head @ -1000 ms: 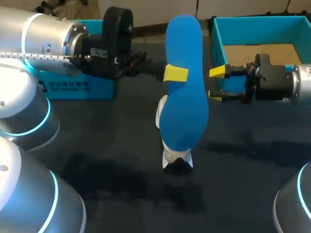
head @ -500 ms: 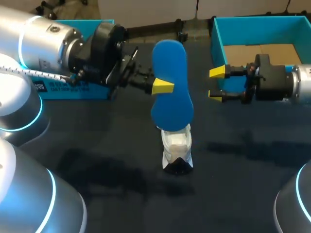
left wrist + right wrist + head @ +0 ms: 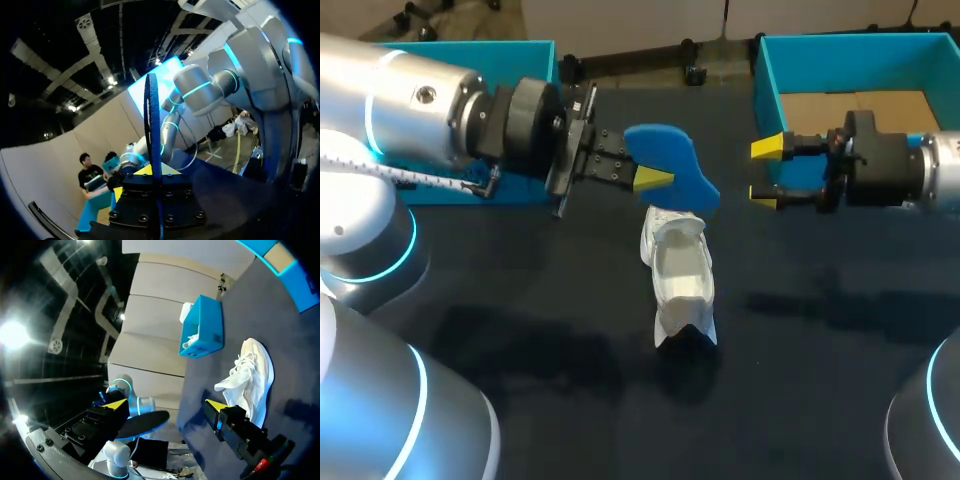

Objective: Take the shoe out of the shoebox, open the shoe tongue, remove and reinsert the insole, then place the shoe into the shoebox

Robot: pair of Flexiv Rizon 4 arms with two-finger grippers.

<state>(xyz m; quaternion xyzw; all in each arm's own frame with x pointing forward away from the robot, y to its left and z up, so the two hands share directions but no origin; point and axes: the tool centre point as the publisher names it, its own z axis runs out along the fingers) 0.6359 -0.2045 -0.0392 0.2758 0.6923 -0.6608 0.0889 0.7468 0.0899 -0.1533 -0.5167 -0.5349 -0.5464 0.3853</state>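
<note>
Dark bench (image 3: 570, 400) is carrying the teal shoebox (image 3: 765, 80) at its far right and the white shoe (image 3: 680, 280) mid-bench, long axis running far-to-near. We are pinching the blue insole (image 3: 665, 150) in our left claw (image 3: 655, 176), just above the shoe's far end, so this arm is nearer. Right claw (image 3: 765, 172) is hovering wide and empty beside the shoebox.
</note>
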